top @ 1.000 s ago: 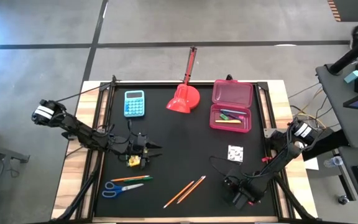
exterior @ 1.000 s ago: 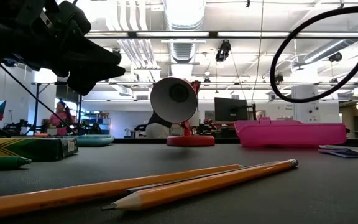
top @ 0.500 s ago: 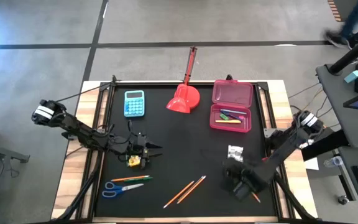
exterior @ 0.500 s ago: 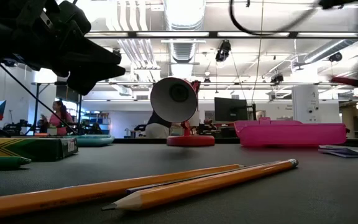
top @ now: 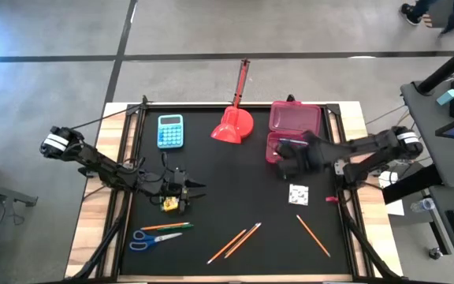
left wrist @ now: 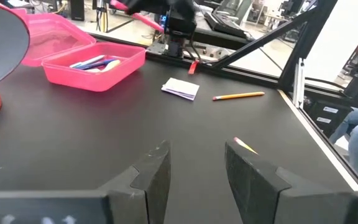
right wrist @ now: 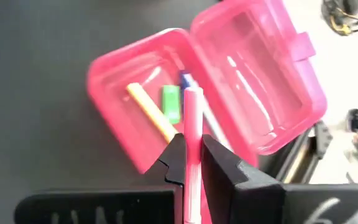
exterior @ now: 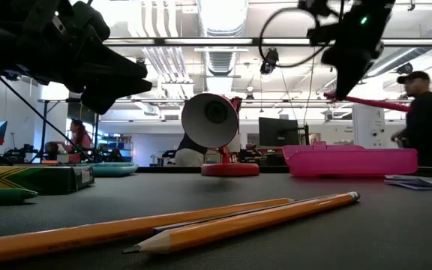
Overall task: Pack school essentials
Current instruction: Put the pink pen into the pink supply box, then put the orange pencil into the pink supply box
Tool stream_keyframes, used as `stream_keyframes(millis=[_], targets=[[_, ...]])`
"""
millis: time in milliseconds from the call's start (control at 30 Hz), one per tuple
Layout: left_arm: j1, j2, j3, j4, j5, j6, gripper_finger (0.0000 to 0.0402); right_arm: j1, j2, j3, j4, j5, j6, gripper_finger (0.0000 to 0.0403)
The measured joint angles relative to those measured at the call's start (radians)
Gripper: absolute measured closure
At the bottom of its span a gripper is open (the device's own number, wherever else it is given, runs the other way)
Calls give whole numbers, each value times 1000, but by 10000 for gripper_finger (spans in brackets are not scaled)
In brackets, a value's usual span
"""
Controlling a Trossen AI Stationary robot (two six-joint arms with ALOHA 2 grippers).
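Light-blue calculator (top: pixel 170 131) near the worktop's (top: pixel 235 197) far left corner; red desk lamp at the far edge, arm overhanging it.

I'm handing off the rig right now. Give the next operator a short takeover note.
Right gripper: shut on a pink pen, held above the open pink box.
Left gripper: open, empty, over the crayon box.
Done: yellow pencil, green piece and a blue pen are in the box.
Left: drop the pink pen; then pack the scissors, loose pencils, the pencil by the right edge, crayon box, white square.
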Motion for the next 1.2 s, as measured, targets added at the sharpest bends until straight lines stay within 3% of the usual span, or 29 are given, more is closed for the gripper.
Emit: stream_keyframes(millis=[167, 367, 767, 900, 1200], targets=[[0, 0, 0, -1, 0, 1, 268, -139, -14, -83, 153, -9, -172, 383], [0, 0, 0, -2, -4, 1, 268, -222, 9, -160, 272, -30, -333, 383], [0, 0, 0, 0, -7, 0, 268, -265, 50, -232, 451, -131, -527, 383], [0, 0, 0, 0, -7, 0, 268, -267, 50, -257, 481, -164, -517, 382], [0, 0, 0, -1, -7, 7, 268, -267, 50, -263, 489, -228, -465, 302]])
